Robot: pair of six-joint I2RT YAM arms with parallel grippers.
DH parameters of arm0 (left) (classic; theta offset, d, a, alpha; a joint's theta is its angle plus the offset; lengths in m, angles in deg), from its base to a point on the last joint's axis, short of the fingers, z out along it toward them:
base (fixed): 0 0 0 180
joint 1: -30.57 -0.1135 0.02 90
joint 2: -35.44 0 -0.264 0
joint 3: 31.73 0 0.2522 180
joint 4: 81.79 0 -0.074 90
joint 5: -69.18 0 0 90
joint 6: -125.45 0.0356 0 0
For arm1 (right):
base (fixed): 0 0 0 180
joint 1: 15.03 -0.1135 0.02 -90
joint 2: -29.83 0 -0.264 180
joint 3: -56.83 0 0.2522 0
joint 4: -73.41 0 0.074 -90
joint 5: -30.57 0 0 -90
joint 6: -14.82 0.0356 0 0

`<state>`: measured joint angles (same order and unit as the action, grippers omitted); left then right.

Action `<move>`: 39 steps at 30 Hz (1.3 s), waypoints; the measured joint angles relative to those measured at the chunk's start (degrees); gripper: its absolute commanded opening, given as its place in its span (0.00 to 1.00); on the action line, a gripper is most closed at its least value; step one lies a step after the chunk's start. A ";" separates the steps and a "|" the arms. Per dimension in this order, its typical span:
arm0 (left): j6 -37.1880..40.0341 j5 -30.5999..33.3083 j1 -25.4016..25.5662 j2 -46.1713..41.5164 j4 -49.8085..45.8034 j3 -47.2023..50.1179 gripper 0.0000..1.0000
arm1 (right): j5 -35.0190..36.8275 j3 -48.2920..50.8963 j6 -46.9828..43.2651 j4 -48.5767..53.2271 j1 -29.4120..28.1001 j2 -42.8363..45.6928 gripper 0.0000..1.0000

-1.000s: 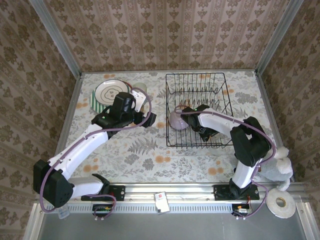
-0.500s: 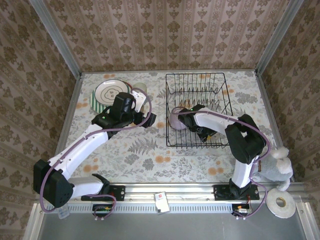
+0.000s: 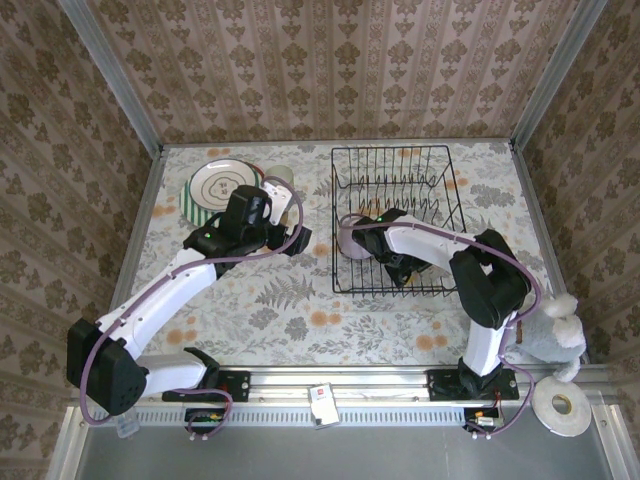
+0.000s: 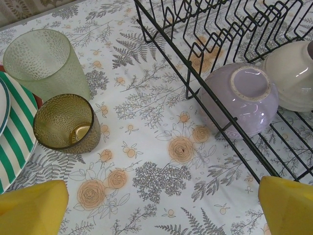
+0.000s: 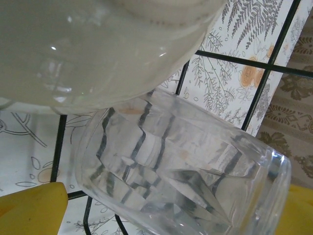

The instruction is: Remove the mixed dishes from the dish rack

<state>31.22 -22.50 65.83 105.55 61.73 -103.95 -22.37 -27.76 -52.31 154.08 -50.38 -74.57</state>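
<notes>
One glass (image 5: 181,166) beside cream bowl (image 5: 98,49)

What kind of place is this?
Likely a mock kitchen test cell, not a home: wallpapered panels in metal framing, a dish rack on a floral tablecloth, two robot arms bolted to a rail.

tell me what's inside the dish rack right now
Inside the dish rack lie a lavender bowl upside down, a cream bowl beside it and a clear glass. The right arm covers the rack floor beneath it.
</notes>
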 measured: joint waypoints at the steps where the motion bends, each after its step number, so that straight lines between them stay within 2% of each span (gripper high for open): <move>1: 0.00 0.02 0.00 -0.04 0.02 0.00 1.00 | -0.33 -0.20 0.00 -0.02 -0.07 0.22 0.98; 15: 0.17 0.13 0.00 -0.63 0.00 0.00 1.00 | -9.64 -1.77 -0.26 -1.66 0.13 7.76 1.00; 18: 0.15 0.11 0.00 -1.14 0.00 0.00 1.00 | -12.00 -1.77 -0.44 -2.84 2.10 11.32 1.00; 23: 0.09 -2.19 -0.07 -2.64 0.20 0.13 1.00 | -15.41 -0.81 -0.72 -5.64 8.50 17.62 1.00; 26: -0.11 -6.16 -0.07 -4.46 1.05 0.81 1.00 | -18.23 1.60 -1.38 -7.61 12.59 19.89 1.00; 30: -0.11 -15.98 -0.11 -7.76 3.54 2.01 1.00 | -22.43 4.96 -2.21 -9.86 16.57 20.90 1.00; 34: -0.79 -27.87 -0.11 -10.49 7.69 3.72 1.00 | -25.92 6.88 -3.04 -11.63 17.90 20.92 1.00; 39: -3.39 -36.65 -0.11 -11.74 13.05 6.14 1.00 | -28.76 8.07 -3.72 -13.92 18.73 20.90 0.91</move>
<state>27.84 -59.15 65.72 93.81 74.78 -97.80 -51.14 -19.69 -56.03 140.16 -31.65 -53.67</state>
